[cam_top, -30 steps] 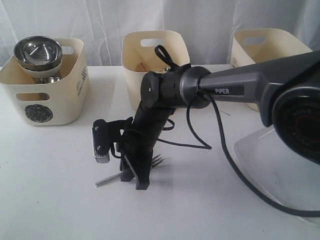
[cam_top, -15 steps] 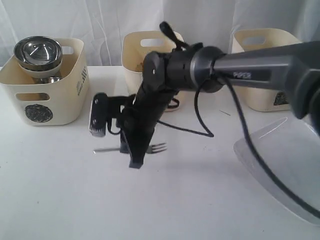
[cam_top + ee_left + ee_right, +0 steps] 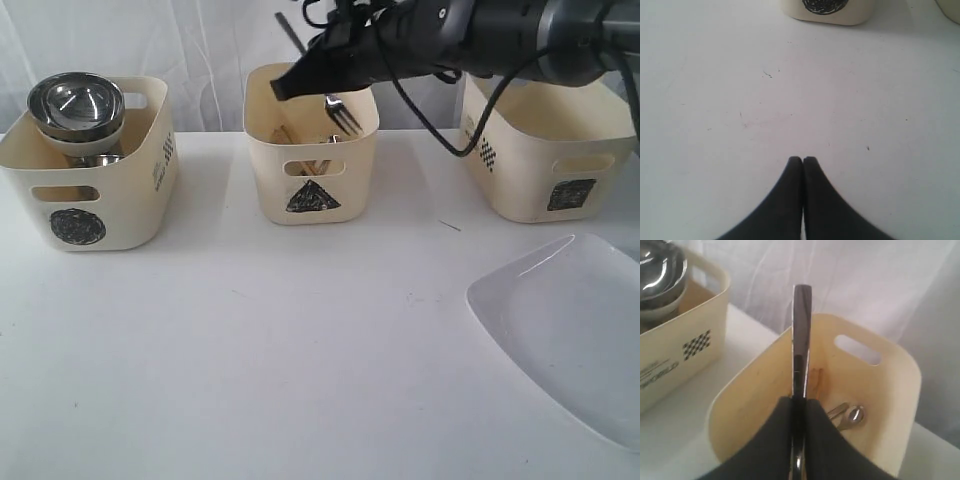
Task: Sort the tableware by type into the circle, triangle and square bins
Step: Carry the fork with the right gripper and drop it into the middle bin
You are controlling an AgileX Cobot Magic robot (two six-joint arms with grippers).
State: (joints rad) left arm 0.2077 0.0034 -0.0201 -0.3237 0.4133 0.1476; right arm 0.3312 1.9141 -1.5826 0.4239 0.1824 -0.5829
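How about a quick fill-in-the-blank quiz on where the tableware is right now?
The right gripper holds the fork over the middle bin, marked with a ____.
The steel bowl sits in the left bin, marked with a ____.
The white plate lies on the ____.
Missing: triangle; circle; table.

- The right gripper (image 3: 297, 80), clamping the fork (image 3: 343, 114), hangs over the triangle bin (image 3: 265, 172) and blocks its mouth from above.
- Left of it stands the circle bin (image 3: 115, 205), right of it the square bin (image 3: 520, 185), with open gaps between.
- In front of it the table (image 3: 250, 350) lies open; the plate (image 3: 570, 330) sits front-right.
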